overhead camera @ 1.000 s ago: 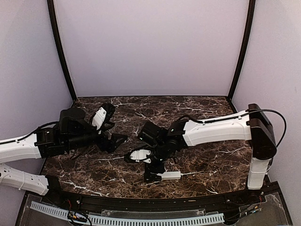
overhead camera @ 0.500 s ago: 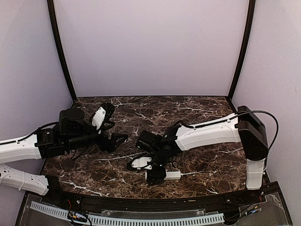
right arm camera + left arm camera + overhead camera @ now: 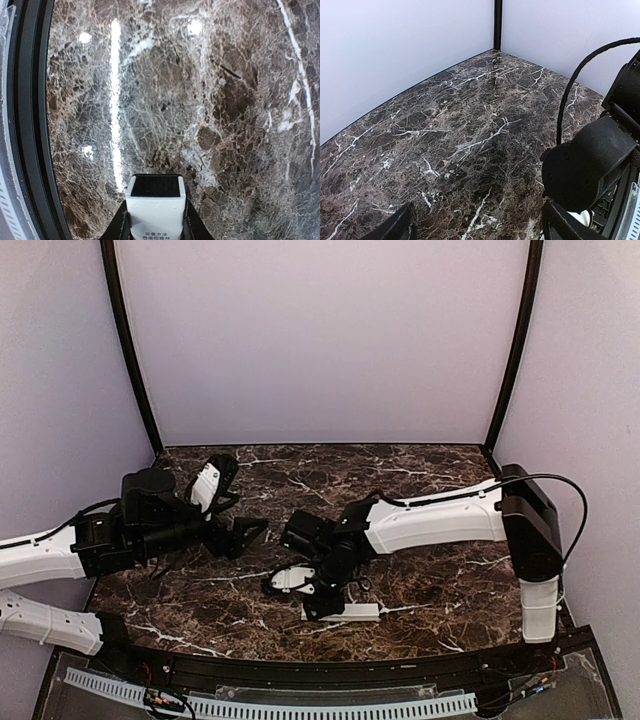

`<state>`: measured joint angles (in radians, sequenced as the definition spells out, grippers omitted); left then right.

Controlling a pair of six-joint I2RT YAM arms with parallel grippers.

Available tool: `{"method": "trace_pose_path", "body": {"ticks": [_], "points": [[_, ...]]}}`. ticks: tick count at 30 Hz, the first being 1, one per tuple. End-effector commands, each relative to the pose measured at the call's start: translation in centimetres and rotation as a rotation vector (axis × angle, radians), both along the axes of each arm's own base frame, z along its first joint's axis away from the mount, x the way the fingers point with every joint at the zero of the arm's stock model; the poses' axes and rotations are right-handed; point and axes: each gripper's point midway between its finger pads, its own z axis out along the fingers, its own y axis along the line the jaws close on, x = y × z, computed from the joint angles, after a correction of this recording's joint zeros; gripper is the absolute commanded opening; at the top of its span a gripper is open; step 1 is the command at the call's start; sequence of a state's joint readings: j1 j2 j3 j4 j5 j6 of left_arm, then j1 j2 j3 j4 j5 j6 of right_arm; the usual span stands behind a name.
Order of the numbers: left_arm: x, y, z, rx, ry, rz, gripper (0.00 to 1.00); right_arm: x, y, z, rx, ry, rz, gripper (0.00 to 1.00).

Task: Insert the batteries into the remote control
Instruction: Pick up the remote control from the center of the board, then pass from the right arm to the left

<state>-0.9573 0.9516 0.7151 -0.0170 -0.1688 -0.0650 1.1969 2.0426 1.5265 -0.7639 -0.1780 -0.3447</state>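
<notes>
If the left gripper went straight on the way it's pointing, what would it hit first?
Likely the right arm's black wrist, close ahead of the left gripper though slightly off its line; otherwise marble table. Depth is unclear.

1. A laboratory robot cell is indicated.
2. The work area is closed in on three sides by plain pale walls (image 3: pixel 320 340), which are joined by black corner posts (image 3: pixel 128 350).
3. Two white-and-black robot arms, the left arm (image 3: pixel 35 562) and the right arm (image 3: pixel 440 520), are mounted at the near edge of a dark marble-patterned table (image 3: pixel 430 470).
4. A slotted white cable duct (image 3: pixel 270 705) and exposed wiring (image 3: pixel 165 702) are seen along the front edge.
</notes>
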Motion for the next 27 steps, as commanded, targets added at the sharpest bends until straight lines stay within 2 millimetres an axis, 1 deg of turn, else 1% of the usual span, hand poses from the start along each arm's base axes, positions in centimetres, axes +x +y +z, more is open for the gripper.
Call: {"method": "trace_pose_path", "body": {"ticks": [1, 5, 6, 7, 8, 9, 10, 11, 12, 13, 14, 15, 16, 17, 18, 19, 20, 21, 22, 23, 24, 25, 26, 27], "points": [[0.1, 0.8, 1.0, -0.029, -0.028, 0.025, 0.85, -0.1, 1.8, 5.7, 0.131, -0.013, -0.008, 0.08], [-0.2, 1.2, 1.5, -0.042, -0.034, 0.027, 0.83, 0.9, 2.3, 11.1, 0.272, -0.039, -0.064, 0.05], [-0.3, 1.4, 2.0, -0.057, -0.046, 0.027, 0.83, 1.4, 2.3, 12.6, 0.316, -0.044, -0.091, 0.04], [-0.4, 1.5, 1.8, -0.055, -0.049, 0.024, 0.83, 1.8, 2.2, 14.2, 0.366, -0.044, -0.113, 0.03], [-0.6, 1.5, 3.0, -0.096, -0.078, 0.014, 0.83, 2.6, 2.0, 16.1, 0.425, -0.048, -0.149, 0.03], [-0.8, 1.5, 2.9, -0.101, -0.089, 0.002, 0.83, 3.2, 1.9, 18.0, 0.49, -0.038, -0.186, 0.03], [-1.3, 1.2, 4.0, -0.141, -0.114, -0.032, 0.83, 3.6, 1.6, 20.2, 0.561, -0.034, -0.213, 0.03], [-2.0, 0.6, 4.0, -0.151, -0.119, -0.087, 0.82, 4.3, 1.4, 22.5, 0.643, -0.032, -0.242, 0.02], [-2.3, 0.2, 4.8, -0.182, -0.14, -0.117, 0.82, 4.5, 1.1, 24.8, 0.726, -0.019, -0.252, 0.01], [-3.4, -0.7, 5.1, -0.197, -0.143, -0.201, 0.82, 4.5, 0.8, 27.1, 0.811, -0.008, -0.25, 0.0], [-3.9, -1.5, 5.6, -0.218, -0.153, -0.246, 0.82, 4.3, 0.6, 29.4, 0.903, 0.002, -0.235, 0.0], [-5.0, -2.4, 6.2, -0.238, -0.153, -0.331, 0.81, 3.7, 0.3, 31.4, 0.984, 0.013, -0.209, 0.0], [-5.4, -3.3, 6.3, -0.247, -0.15, -0.378, 0.81, 3.4, 0.1, 33.9, 1.081, -0.001, -0.183, 0.0], [-6.5, -4.1, 7.3, -0.272, -0.153, -0.459, 0.81, 3.0, -0.2, 35.4, 1.14, -0.008, -0.161, 0.0], [-6.7, -4.8, 7.5, -0.282, -0.149, -0.493, 0.84, 2.6, -0.5, 36.7, 1.187, -0.014, -0.144, 0.0], [-7.4, -5.4, 8.6, -0.309, -0.154, -0.552, 0.85, 2.3, -0.7, 37.7, 1.225, -0.017, -0.128, 0.0], [-7.4, -6.2, 9.0, -0.336, -0.141, -0.574, 0.86, 2.0, -0.8, 38.7, 1.263, -0.021, -0.109, 0.0], [-8.0, -6.7, 10.8, -0.385, -0.167, -0.624, 0.86, 1.8, -0.9, 39.4, 1.294, -0.021, -0.092, 0.0], [-7.7, -7.6, 11.0, -0.406, -0.136, -0.64, 0.86, 1.5, -1.0, 39.8, 1.32, -0.011, -0.075, 0.0], [-7.6, -8.6, 10.9, -0.417, -0.117, -0.668, 0.87, 1.2, -0.9, 39.8, 1.337, 0.003, -0.061, 0.0], [-7.5, -9.0, 11.8, -0.443, -0.104, -0.677, 0.87, 0.9, -0.9, 40.0, 1.358, 0.019, -0.048, 0.0], [-7.3, -9.8, 11.5, -0.446, -0.083, -0.689, 0.87, 0.7, -0.8, 40.1, 1.37, 0.04, -0.038, 0.0], [-7.1, -10.1, 12.0, -0.468, -0.064, -0.689, 0.87, 0.6, -0.7, 40.1, 1.377, 0.057, -0.037, 0.0], [-7.0, -10.5, 12.0, -0.48, -0.057, -0.7, 0.87, 0.6, -0.6, 40.1, 1.385, 0.07, -0.037, 0.0]]}}
